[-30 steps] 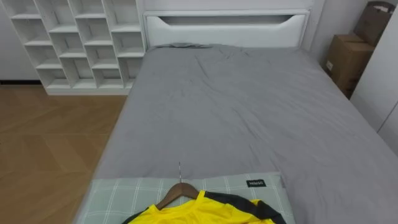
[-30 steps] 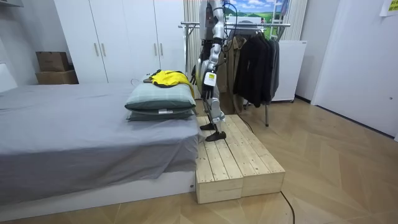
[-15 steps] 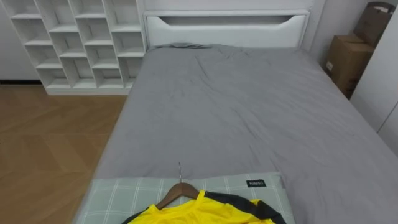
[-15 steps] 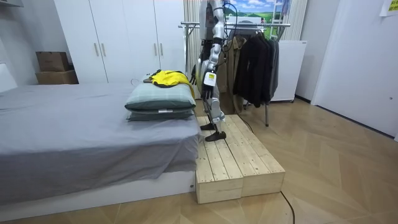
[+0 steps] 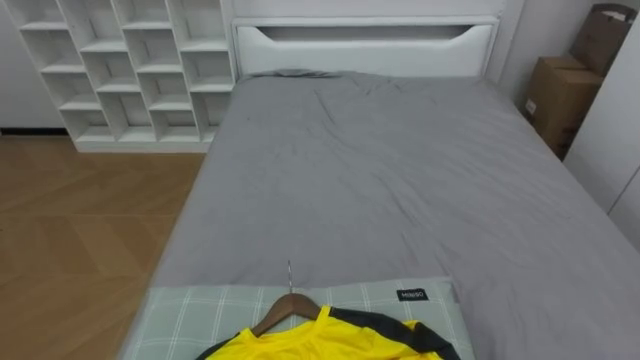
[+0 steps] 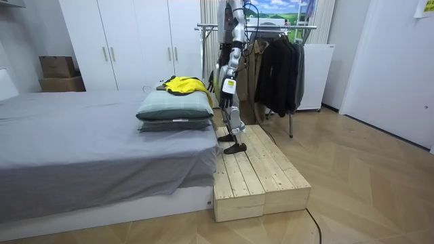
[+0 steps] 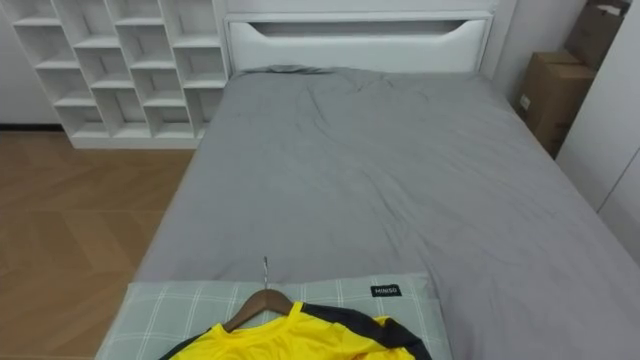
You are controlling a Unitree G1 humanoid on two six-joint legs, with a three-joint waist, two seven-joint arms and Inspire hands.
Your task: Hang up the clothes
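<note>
Grey bed [image 5: 380, 170], headboard at frame top | yellow shirt [image 5: 320, 342] on wooden hanger [image 5: 281, 309] lies on checked pillow [image 5: 200, 305], bottom centre | hook [image 5: 290, 275] points straight up-frame, hanger bar runs left-right | robot on wooden platform [image 6: 251, 169] | left hand [image 6: 227, 84] low, grip can't tell

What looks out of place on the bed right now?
A yellow shirt on a wooden hanger lies on the stacked pillows at the foot of the bed, not hanging on the clothes rack behind the robot.

Shirt [image 5: 330, 340] on hanger [image 5: 285, 308] lies on pillows [image 5: 200, 310] on bed [image 5: 380, 170]; rack [image 6: 271, 28] seemingly behind robot
</note>
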